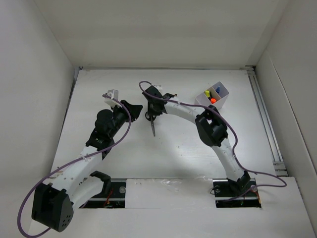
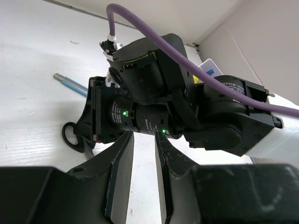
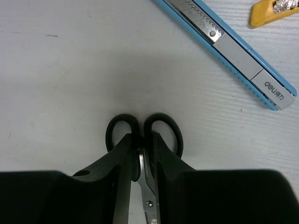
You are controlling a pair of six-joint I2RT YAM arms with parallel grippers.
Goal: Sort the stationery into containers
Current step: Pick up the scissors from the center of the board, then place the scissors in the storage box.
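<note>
Several items (image 1: 213, 100) already in box (image 1: 220, 104) (yellow, blue, orange showing); right gripper (image 3: 141, 140) pinches scissors (image 3: 161, 116); left gripper (image 2: 144, 137) slightly parted, empty; blue cutter (image 3: 233, 51) waits on table (image 3: 70, 70).

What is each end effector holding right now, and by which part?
The right end effector grips the scissors at the neck, where the handle loops meet the blades. The left end effector holds nothing.

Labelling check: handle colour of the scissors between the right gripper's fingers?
Black plastic loops on the steel-bladed scissors; right wrist view best.
</note>
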